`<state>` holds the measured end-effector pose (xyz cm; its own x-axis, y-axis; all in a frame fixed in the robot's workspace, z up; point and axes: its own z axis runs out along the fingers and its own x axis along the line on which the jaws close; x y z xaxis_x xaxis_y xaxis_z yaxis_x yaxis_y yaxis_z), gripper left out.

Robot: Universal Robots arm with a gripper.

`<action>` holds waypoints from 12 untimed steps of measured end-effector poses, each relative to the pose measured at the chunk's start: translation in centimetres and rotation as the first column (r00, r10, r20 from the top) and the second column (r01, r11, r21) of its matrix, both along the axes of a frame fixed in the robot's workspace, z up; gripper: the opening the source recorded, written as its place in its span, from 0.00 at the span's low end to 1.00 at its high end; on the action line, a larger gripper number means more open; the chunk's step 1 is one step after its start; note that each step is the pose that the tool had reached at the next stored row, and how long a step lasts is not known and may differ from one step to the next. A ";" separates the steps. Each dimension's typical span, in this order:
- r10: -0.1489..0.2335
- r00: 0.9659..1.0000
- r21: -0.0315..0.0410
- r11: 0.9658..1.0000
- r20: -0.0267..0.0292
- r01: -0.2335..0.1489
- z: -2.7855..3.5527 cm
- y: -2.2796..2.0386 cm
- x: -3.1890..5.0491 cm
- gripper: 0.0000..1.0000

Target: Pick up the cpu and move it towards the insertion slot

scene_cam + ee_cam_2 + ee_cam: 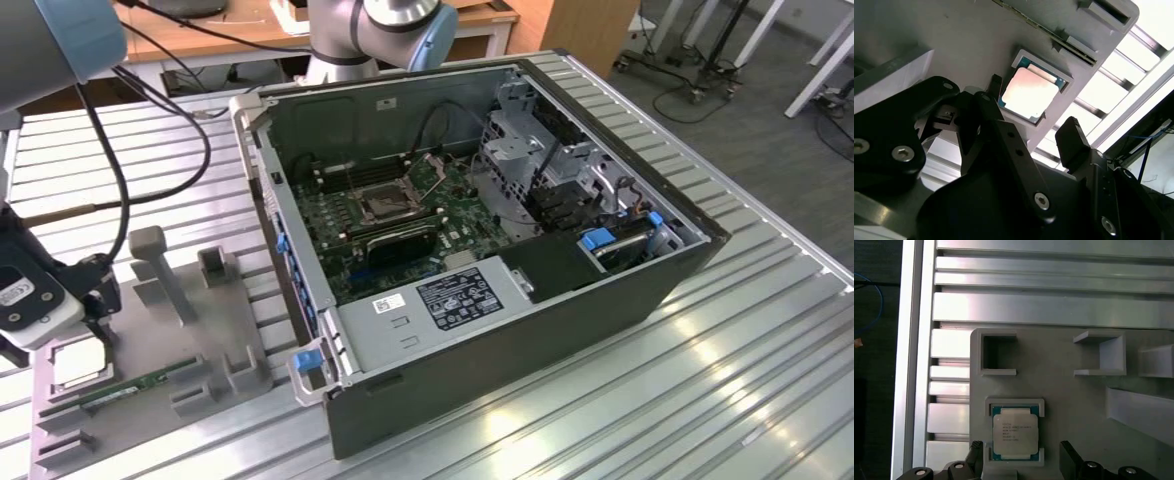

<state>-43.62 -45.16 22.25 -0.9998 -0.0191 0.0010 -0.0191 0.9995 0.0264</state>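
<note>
Gripper [1034, 107], jaws spread wide, hangs directly above the cpu [1030, 94], which lies flat between them, apparently untouched, in its grey tray [954, 40].

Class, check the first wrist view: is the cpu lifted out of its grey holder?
No, the cpu lies flat in its recess in the grey holder, with the gripper open on either side of it.

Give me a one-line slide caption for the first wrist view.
Open gripper straddling the cpu, which sits in a recess of the grey holder.
</note>
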 end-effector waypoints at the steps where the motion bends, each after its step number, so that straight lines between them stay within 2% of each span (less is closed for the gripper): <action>1: 0.000 1.000 0.000 1.000 0.000 0.000 -0.03 0.00 0.00 0.71; 12: 0.000 1.000 0.000 1.000 0.000 0.000 -0.12 0.00 0.00 0.71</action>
